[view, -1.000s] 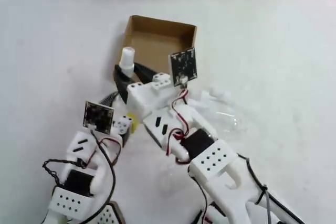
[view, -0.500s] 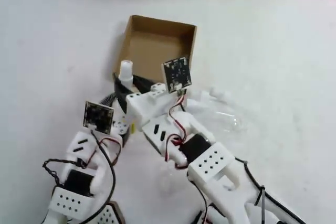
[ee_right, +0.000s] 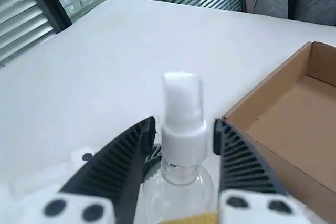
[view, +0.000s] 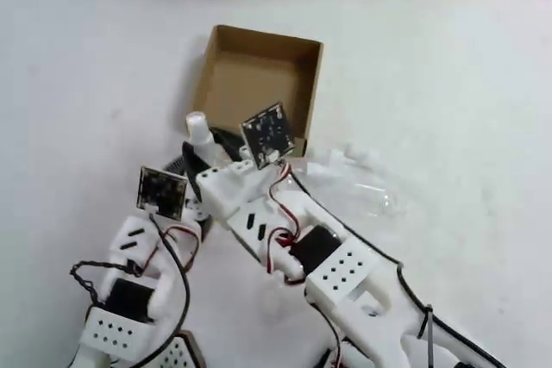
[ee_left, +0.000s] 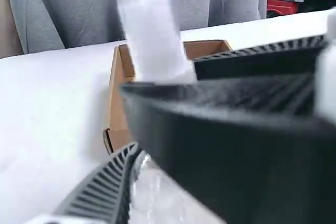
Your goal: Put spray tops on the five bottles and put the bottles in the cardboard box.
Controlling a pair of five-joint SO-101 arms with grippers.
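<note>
- Table [view: 448, 58]: white surface, carrying both arms and all items.
- Right arm [view: 345, 269]: enters from the near right edge in the high view and extends diagonally toward the box's near left corner.
- Left arm [view: 129, 290]: stands at the near left, just beside the right arm, and is partly covered by it at the front.
- Cardboard box [view: 259, 75]: sits open-topped toward the far middle of the table, brown floor showing. It is upright and just behind the held bottle.
- Loose clear bottle [view: 371, 196]: lies on its side on the table, near the box's near right corner and apart from both arms.
- Bottle [ee_right: 181, 182]: clear, roughly upright, outside the box at its near left corner.
- Right gripper [ee_right: 184, 127]: closed to a narrow gap around the bottle, its black ribbed jaws standing on either side at the neck and shoulder.
- Left gripper [view: 194, 213]: low beside the bottle's clear body. How far open it is, or whether it grips anything, cannot be told.
- Spray top [ee_right: 182, 103]: white, seated on the bottle's neck, rising above the right gripper's jaws.
</note>
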